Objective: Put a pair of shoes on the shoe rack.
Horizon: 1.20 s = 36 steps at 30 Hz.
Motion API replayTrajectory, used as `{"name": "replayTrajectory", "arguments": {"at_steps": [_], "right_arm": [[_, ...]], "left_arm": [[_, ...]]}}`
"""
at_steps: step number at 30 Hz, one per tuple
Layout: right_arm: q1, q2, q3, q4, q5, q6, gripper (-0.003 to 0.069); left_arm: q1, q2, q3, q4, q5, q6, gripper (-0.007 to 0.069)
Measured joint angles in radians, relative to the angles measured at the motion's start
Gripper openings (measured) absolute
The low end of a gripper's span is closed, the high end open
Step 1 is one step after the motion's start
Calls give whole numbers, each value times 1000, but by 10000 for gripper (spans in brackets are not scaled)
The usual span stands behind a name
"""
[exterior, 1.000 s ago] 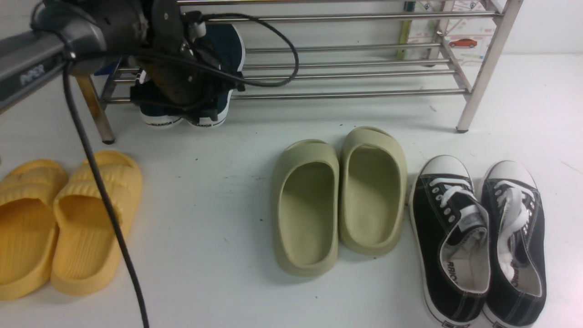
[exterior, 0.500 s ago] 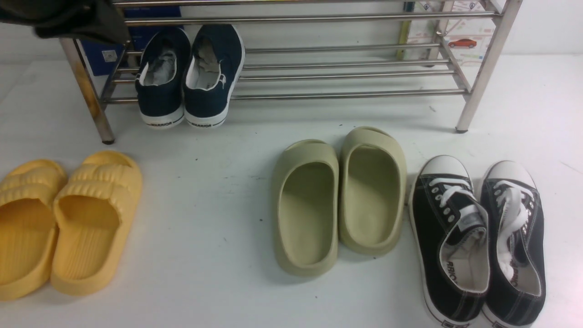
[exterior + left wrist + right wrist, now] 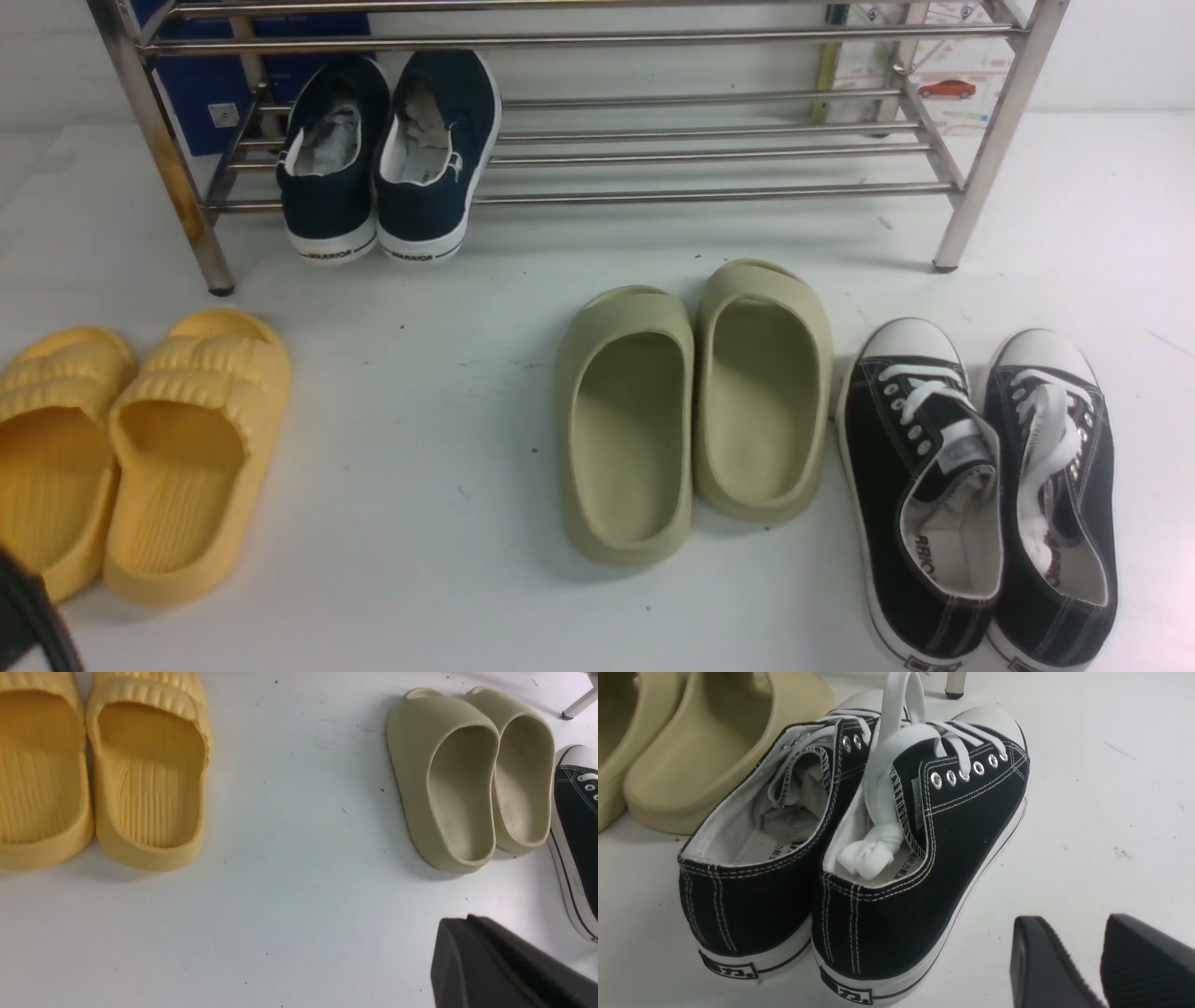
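The pair of navy slip-on shoes (image 3: 383, 159) stands side by side on the lowest tier of the steel shoe rack (image 3: 709, 194), at its left end, heels with white soles facing me. No gripper touches them. My left gripper (image 3: 467, 924) shows only in the left wrist view as one dark mass with its fingers together, empty, above bare table between the slides. My right gripper (image 3: 1071, 924) is open and empty, low over the table, beside the black sneakers (image 3: 859, 849). Only a dark cable of the left arm (image 3: 28, 616) shows in the front view.
Yellow foam slides (image 3: 131, 448) lie at the front left, olive slides (image 3: 691, 411) in the middle, black lace-up sneakers (image 3: 980, 485) at the front right. A blue box (image 3: 201, 103) stands behind the rack's left end. The rack's legs (image 3: 971, 196) stand on the table.
My left arm, which was at the navy shoes on the rack, has let go and pulled back out of the front view. The shoes stay on the lowest tier.
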Motion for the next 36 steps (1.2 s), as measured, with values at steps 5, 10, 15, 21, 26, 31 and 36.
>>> {"name": "replayTrajectory", "arguments": {"at_steps": [5,10,15,21,26,31,36], "right_arm": [[0,0,0,0,0,0,239],[0,0,0,0,0,0,239],[0,0,0,0,0,0,239],[0,0,0,0,0,0,239],[0,0,0,0,0,0,239],[0,0,0,0,0,0,239],[0,0,0,0,0,0,239]], "left_arm": [[0,-121,100,-14,-47,-3,-13],[0,-138,104,-19,-48,-4,-13],[0,-138,105,-20,-43,-4,-13],[0,-138,112,24,-146,-3,-13],[9,-157,266,168,-392,-7,-13],[77,-315,462,196,-508,-88,-13],[112,-359,593,199,-541,-128,-13]]}}
